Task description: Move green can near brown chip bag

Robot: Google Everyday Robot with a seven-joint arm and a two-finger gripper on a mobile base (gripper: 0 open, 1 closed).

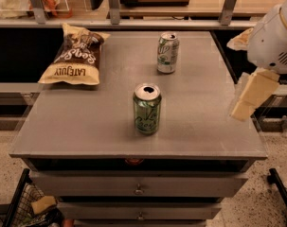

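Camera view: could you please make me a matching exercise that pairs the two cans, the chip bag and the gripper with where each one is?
Things:
1. green can
2. brown chip bag
3. pale silver-white can
4. gripper

Places:
A. lying flat at the far left corner of the table
B. in the air at the table's right edge, apart from both cans
C. upright near the middle of the table, toward the front
D. upright toward the far edge, right of the bag

Pairs: 1-C, 2-A, 3-D, 4-B
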